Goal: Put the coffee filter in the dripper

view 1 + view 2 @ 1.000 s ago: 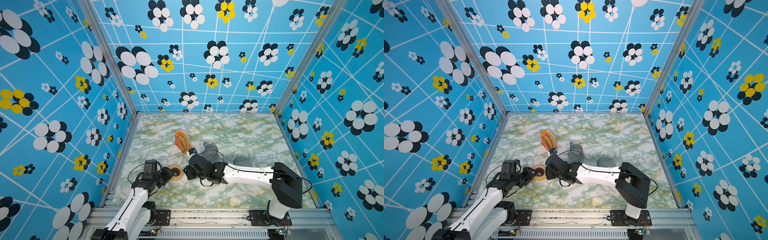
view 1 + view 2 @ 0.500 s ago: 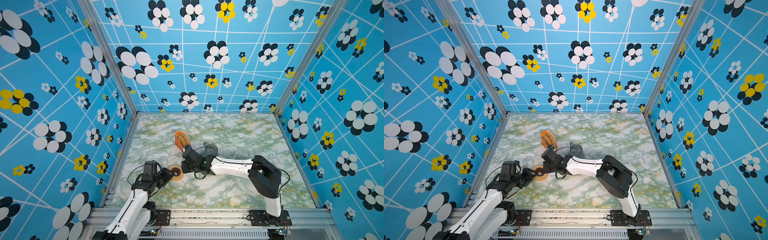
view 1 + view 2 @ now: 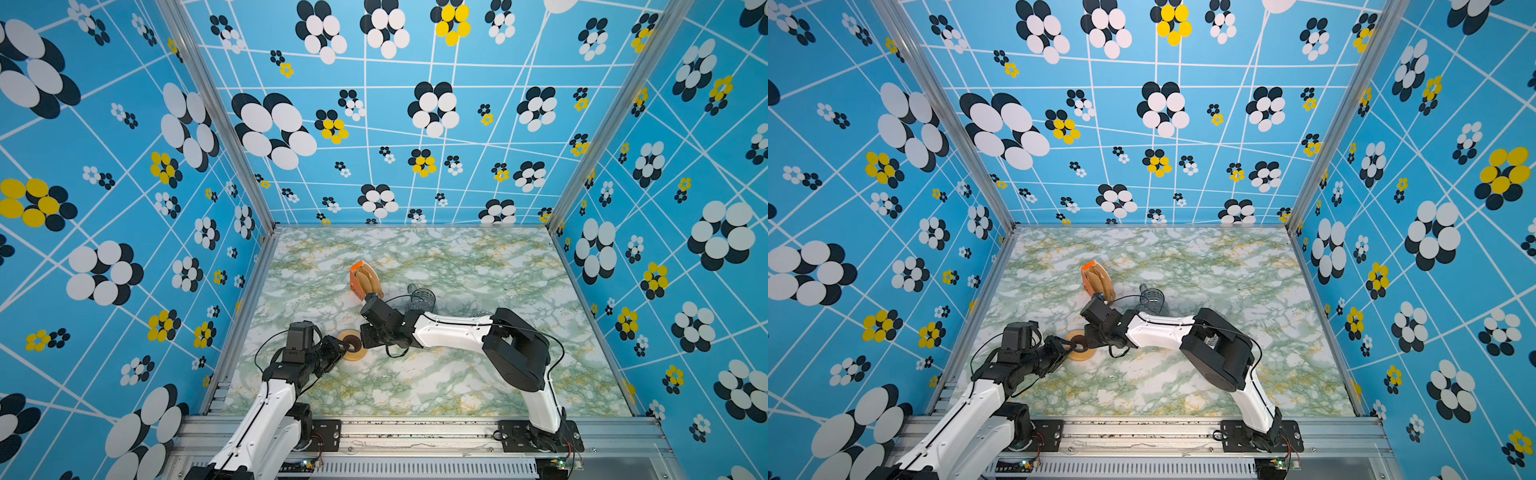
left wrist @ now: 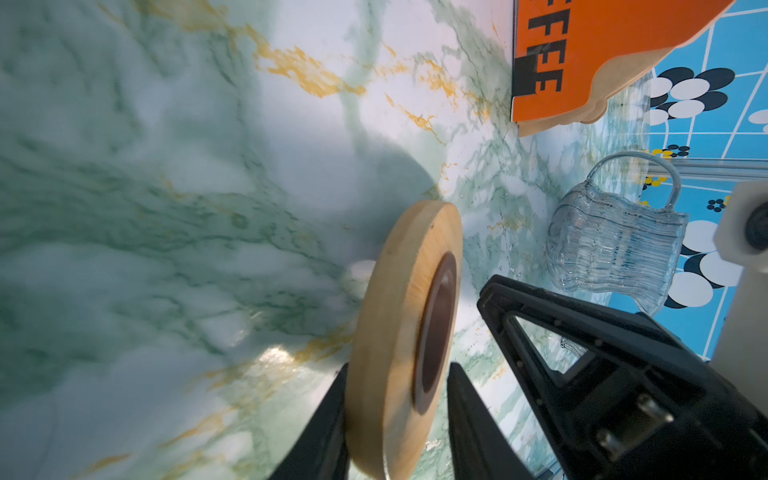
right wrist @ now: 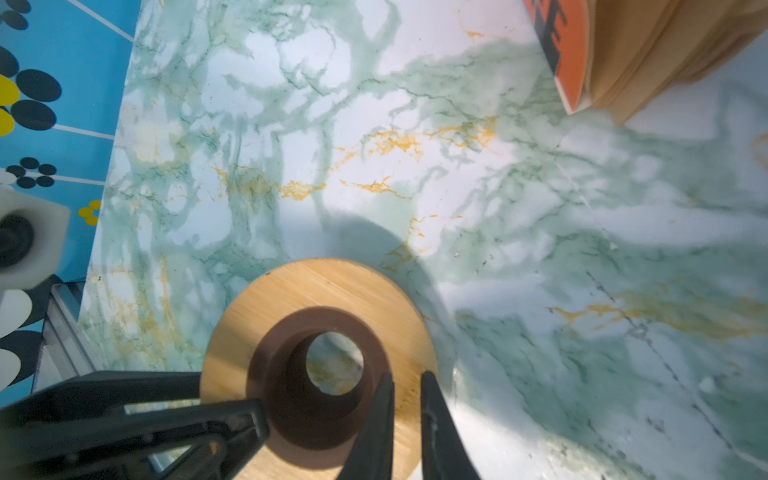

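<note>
Gripping the wooden ring (image 4: 399,332) by its rim, left gripper (image 4: 395,419); right gripper (image 5: 405,415) nearly closed over the ring's opposite rim. Dripper (image 3: 482,313) barely visible behind the right arm; single coffee filter not discernible.

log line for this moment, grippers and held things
left gripper: shut on wooden ring | right gripper: shut, tips over ring rim | filter packet: not held

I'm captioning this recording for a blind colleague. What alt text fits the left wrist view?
The left gripper clamps a round wooden ring by its edge, tilted up off the green marble table. The right gripper's black fingers reach in beside it; behind stand a ribbed glass jug and an orange filter packet.
</note>
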### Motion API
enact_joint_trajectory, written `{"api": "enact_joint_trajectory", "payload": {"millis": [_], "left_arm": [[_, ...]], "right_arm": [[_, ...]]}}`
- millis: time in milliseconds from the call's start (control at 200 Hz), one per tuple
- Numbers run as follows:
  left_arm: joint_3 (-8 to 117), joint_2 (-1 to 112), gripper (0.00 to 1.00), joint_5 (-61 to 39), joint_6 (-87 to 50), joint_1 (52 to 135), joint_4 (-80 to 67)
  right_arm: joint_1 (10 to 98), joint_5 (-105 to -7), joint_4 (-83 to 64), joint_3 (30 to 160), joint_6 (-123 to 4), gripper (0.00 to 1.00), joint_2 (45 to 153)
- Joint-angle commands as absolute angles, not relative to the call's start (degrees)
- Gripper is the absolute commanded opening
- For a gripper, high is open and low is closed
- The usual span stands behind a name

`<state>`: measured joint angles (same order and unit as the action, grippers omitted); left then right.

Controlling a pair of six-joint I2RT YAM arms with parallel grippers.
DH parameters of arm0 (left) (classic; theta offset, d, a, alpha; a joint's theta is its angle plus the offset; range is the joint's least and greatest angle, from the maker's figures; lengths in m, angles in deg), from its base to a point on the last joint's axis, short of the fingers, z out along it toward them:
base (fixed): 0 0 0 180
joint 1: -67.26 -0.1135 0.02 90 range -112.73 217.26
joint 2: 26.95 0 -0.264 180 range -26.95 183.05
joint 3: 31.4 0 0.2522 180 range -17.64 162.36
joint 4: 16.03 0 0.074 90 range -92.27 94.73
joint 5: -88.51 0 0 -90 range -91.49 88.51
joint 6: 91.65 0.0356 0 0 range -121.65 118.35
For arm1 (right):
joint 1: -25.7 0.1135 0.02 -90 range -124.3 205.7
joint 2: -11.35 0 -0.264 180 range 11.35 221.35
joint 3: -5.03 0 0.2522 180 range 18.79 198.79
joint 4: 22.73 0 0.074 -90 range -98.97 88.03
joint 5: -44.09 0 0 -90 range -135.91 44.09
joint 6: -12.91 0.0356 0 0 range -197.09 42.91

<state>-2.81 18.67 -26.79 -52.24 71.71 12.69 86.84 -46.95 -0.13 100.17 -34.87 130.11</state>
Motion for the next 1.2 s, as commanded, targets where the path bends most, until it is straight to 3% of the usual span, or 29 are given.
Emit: {"api": "enact_joint_trajectory", "payload": {"millis": [0,1015,1195], "left_arm": [[-3.2,18.9,0.38,-27.1,-52.6,71.1,12.5],[-2.8,20.3,0.35,-31.6,-58.1,71.2,5.5],[-2.9,20.6,0.30,-31.2,-58.0,71.2,5.6]], "right_arm": [[86.9,-48.6,0.7,101.9,-35.4,0.15,131.6],[87.0,-51.5,-2.8,98.9,-33.1,0.11,132.6],[87.0,-51.6,-3.9,97.9,-32.5,0.11,132.3]]}}
